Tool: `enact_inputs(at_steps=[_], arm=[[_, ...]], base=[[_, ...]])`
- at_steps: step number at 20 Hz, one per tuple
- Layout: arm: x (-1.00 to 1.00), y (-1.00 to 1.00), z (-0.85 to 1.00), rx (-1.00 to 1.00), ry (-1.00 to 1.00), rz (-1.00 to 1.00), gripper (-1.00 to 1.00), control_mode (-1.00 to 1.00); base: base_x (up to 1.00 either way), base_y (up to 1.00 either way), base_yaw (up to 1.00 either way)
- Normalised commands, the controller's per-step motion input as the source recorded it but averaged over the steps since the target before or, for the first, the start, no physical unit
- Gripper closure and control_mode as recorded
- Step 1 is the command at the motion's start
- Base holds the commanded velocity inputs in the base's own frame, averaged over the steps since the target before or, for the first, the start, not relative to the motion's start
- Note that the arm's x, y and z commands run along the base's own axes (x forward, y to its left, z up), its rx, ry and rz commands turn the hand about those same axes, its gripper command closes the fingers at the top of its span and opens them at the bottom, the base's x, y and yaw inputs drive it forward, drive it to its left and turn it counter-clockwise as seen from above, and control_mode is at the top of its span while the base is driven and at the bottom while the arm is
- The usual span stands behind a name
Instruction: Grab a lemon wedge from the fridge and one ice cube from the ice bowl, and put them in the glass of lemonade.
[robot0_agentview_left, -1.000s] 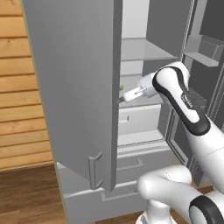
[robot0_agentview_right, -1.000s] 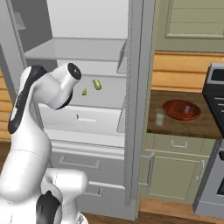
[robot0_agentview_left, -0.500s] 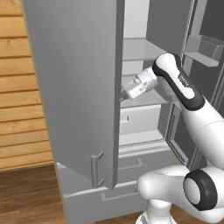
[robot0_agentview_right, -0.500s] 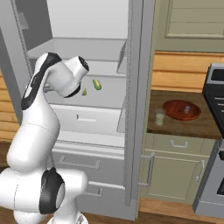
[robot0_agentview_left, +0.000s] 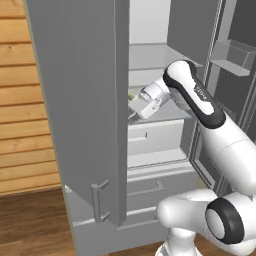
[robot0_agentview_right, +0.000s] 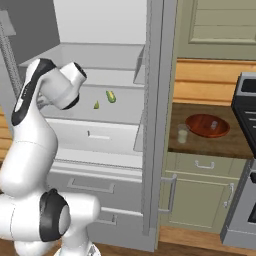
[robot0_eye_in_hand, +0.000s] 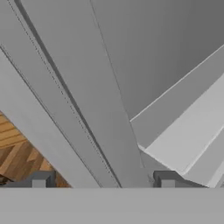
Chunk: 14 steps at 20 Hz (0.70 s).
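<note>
The grey metal fridge (robot0_agentview_right: 150, 150) is standing open, its pale shelf carrying the tiny pointed lemon wedge (robot0_agentview_right: 96, 105) beside a rounder yellow-green fruit (robot0_agentview_right: 111, 96). On the brown desk (robot0_agentview_right: 225, 145) the shallow reddish-brown ice bowl (robot0_agentview_right: 207, 125) is holding a pale cube, with the small clear glass of lemonade (robot0_agentview_right: 182, 134) sitting just beside it. The tool (robot0_eye_in_hand: 103, 186) is spreading its dark tips wide apart, gripping nothing. Compared with a second ago, the arm is reaching further left, toward the open door's edge.

Grey fridge (robot0_agentview_right: 157, 125), yellow-green lemon wedge (robot0_agentview_right: 96, 105), reddish-brown ice bowl (robot0_agentview_right: 207, 125), pale yellow-green glass of lemonade (robot0_agentview_right: 182, 134), horizontal-planked tan wood wall (robot0_agentview_left: 22, 125).
</note>
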Motion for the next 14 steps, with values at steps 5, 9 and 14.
enact_inputs(at_steps=[5, 9, 14], arm=[[-0.60, 0.85, 0.00, 0.00, -0.16, 0.00, -1.00, -1.00], [-0.48, 0.82, 0.09, 0.00, -0.15, -0.02, -1.00, -1.00], [0.00, 0.65, 0.48, 0.00, -0.07, -0.14, -1.00, -1.00]], base=[[0.00, 0.00, 0.00], [0.00, 0.00, 0.00], [0.00, 0.00, 0.00]])
